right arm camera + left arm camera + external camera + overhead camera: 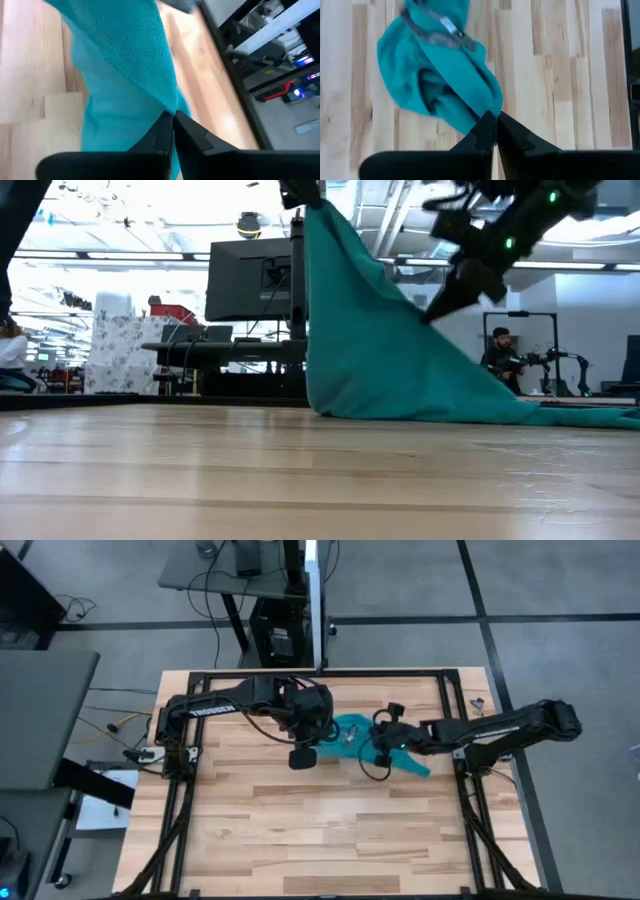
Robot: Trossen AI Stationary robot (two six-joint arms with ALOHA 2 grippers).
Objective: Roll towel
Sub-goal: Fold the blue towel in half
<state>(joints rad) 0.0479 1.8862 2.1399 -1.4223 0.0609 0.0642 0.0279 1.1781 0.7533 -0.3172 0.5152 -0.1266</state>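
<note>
Your left gripper (494, 131) was clamped on a corner of the towel (352, 732) and held it up above the back middle of the desk (300, 830); its wrist view showed the two dark fingers pressed together with teal cloth pinched between the tips. From that corner the towel hung in a bunched fold, a small pale tag (449, 25) showing near its far edge.

To the right, your right gripper (172, 126) was also closed on the towel — its fingertips met on an edge of the fabric, lower than the left one. In the low view the cloth fell in a steep slope from the high left corner past the right gripper down to the desk, where its lower part and a tail trailed off to the right.

You were, as I judge it, at the spreading step: the towel was lifted by two points and not yet flat, and no roll had been started. The next move would call for drawing the two grippers apart to take the slack out, then lowering the cloth smoothly so it lies long and flat — otherwise the folds would be rolled in.

The desk was pale wood planks in a black frame. Beyond it the room showed a monitor (250, 275), bright ceiling lights and, far right, a person (498, 352) seated at another rig.
</note>
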